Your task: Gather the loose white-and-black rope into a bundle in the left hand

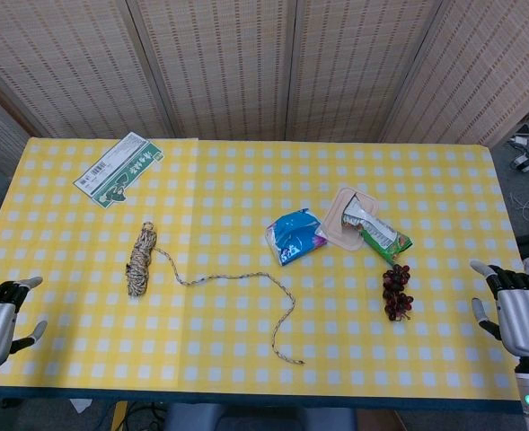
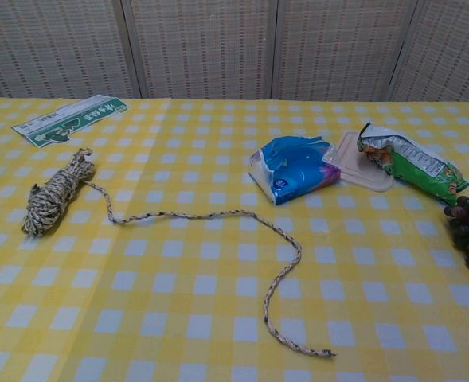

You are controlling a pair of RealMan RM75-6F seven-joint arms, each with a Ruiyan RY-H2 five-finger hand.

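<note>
**Rope's loose tail is right at the front edge, both robot hands empty**

Closest thing to the cameras is the frayed free end of the white-and-black rope [image 2: 218,215], lying near the front edge of the surface [image 1: 246,377], roughly in the middle. From there the cord bends up and back, then runs leftward in a wavy line and joins the wound-up part, a tight coil sitting on the left side of the yellow-and-white checked cloth. So part of it is already bundled, the rest is trailing loose across the cloth. Nothing is touching it.

The left robot hand [image 1: 2,310] hangs at the front-left corner, over the cloth, fingers spread apart and holding nothing. It's near the coil but clearly apart from it. The right robot hand [image 1: 514,305] is at the front-right corner, same deal: fingers apart, palm empty, well away from the rope. Neither shows up in the chest view, only from the head camera.

Other stuff on the cloth: a green-and-white flat package [image 1: 119,169] up at the back left, beyond the coil. Right of center there's a blue tissue pack [image 2: 291,169], and just beside it a pale pink lid or tray [image 2: 353,163] with a green snack bag [image 2: 409,165] lying partly across it. Near the right edge is a bunch of dark grapes [image 1: 396,291], in front of the snack bag.

Behind everything stands a woven folding screen [image 1: 246,63].
</note>
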